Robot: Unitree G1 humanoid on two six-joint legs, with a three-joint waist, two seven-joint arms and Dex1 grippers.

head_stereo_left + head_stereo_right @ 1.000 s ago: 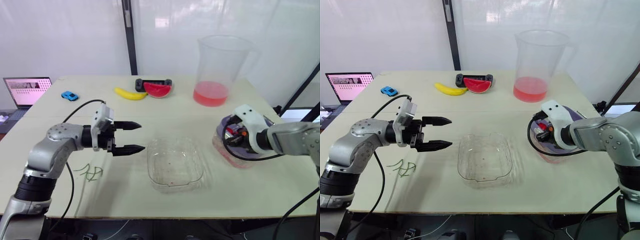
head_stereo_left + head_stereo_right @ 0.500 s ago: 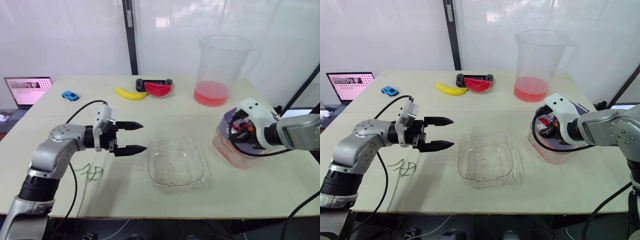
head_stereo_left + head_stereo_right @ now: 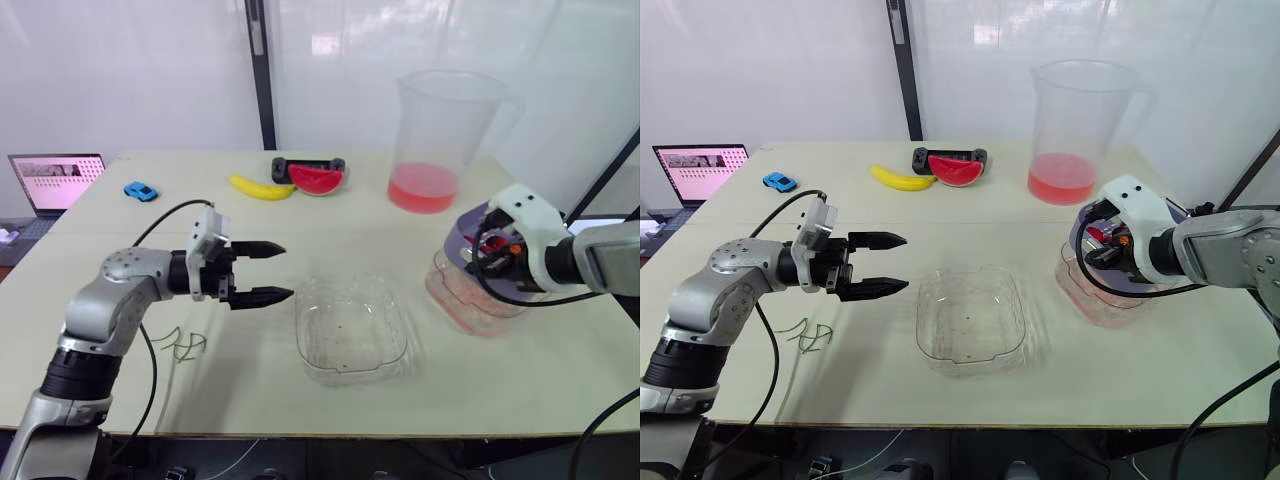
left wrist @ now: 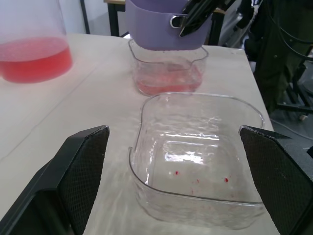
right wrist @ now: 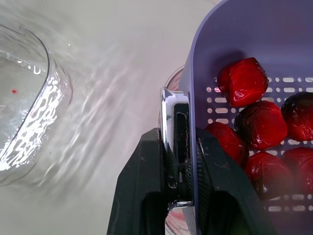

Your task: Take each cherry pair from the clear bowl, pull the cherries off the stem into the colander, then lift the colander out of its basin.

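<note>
Zero cherry pairs in the clear bowl, just red specks. Bare green stems lie on the table near it, and the left gripper hovers just left of it, jaws wide apart and empty, so pulling looks done. Further right, the right gripper is clamped on the purple colander rim. The left wrist view adds the colander's base raised to about the rim of the basin of pink water, so lift-out looks nearly complete, and the right wrist view adds loose cherries inside.
</note>
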